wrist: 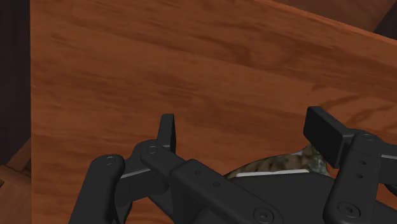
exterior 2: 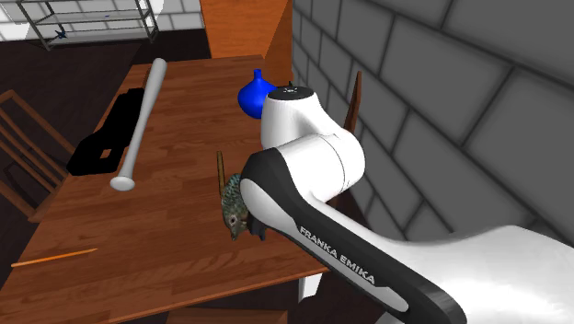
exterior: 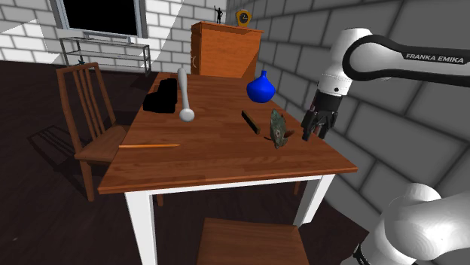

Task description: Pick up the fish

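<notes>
A mottled green-brown fish (exterior: 278, 128) stands on edge on the wooden table (exterior: 211, 162), near the side at the shoulder view's right. My black gripper (exterior: 316, 124) hangs just beyond the fish on that side, a little above the tabletop, its fingers apart and holding nothing. In the wrist view the gripper (wrist: 247, 130) is open over bare wood, and a patch of the fish (wrist: 280, 162) shows low down by the hand, outside the fingertips. In the second exterior view the fish (exterior 2: 235, 207) peeks out from behind the arm.
A blue vase (exterior: 260, 86) stands behind the fish, and a short dark stick (exterior: 250, 122) lies beside it. A grey bat (exterior: 184, 94), a black object (exterior: 162, 98) and an orange pencil (exterior: 151, 145) lie farther off. Chairs (exterior: 86, 113) flank the table.
</notes>
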Robot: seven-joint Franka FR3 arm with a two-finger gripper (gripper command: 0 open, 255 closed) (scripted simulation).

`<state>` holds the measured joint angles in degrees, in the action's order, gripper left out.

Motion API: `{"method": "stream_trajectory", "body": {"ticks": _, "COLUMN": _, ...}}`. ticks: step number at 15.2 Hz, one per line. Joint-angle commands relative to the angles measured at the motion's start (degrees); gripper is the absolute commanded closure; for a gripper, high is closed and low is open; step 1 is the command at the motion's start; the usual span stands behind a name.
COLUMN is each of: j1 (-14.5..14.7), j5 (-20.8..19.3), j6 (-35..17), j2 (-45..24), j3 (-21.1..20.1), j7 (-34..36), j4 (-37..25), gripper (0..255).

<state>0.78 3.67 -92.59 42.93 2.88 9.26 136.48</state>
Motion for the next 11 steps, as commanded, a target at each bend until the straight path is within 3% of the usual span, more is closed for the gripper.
{"method": "stream_trajectory", "body": {"ticks": 1, "j1": 0.0, "j5": 0.0, "j6": 0.0, "j2": 0.0, "j3": 0.0, "j7": 0.0, "j4": 0.0, "gripper": 0}}
{"method": "stream_trajectory", "body": {"ticks": 7, "j1": 2.9, "j5": 10.0, "j6": -15.3, "j2": -0.5, "j3": 3.9, "j7": -3.0, "j4": 0.6, "gripper": 0}}
{"method": "stream_trajectory", "body": {"ticks": 11, "j1": 3.2, "j5": 11.0, "j6": -18.5, "j2": -0.2, "j3": 4.2, "j7": -3.9, "j4": 3.1, "gripper": 0}}
